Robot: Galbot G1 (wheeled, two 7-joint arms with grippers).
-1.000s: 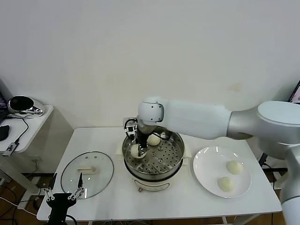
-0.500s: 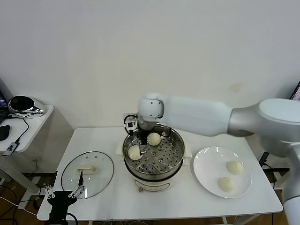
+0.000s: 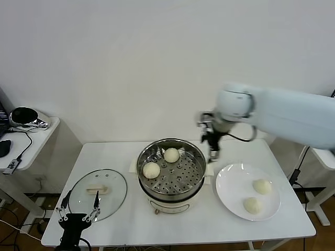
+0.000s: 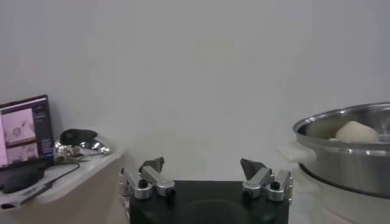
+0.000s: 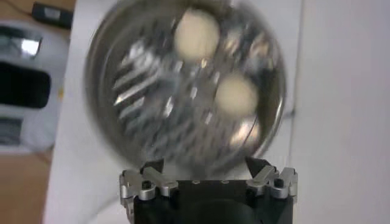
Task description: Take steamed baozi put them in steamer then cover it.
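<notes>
The steel steamer [image 3: 194, 160] stands mid-table and holds two baozi on its perforated tray: one at the left [image 3: 151, 170], one at the back [image 3: 171, 155]. Two more baozi, one farther back [image 3: 261, 186] and one nearer the front [image 3: 252, 205], lie on the white plate [image 3: 228, 183] to the right. My right gripper [image 3: 213, 155] is open and empty, above the gap between steamer and plate; its wrist view looks down on the steamer [image 5: 109, 122] and both baozi, one [image 5: 196, 35] higher in the picture than the other [image 5: 236, 95]. The glass cover [image 3: 98, 193] lies flat to the left. My left gripper [image 3: 78, 215] is open and empty by the table's front-left edge.
A side table [image 3: 36, 137] at far left carries a dark helmet-like object [image 3: 23, 116] and cables. The left wrist view shows the steamer's rim [image 4: 347, 131] at one side and a laptop [image 4: 24, 131] at the other. The wall stands close behind the table.
My right gripper has let go of the baozi at the left of the tray, lifted out of the steamer and swung right toward the plate. The left gripper has barely shifted.
</notes>
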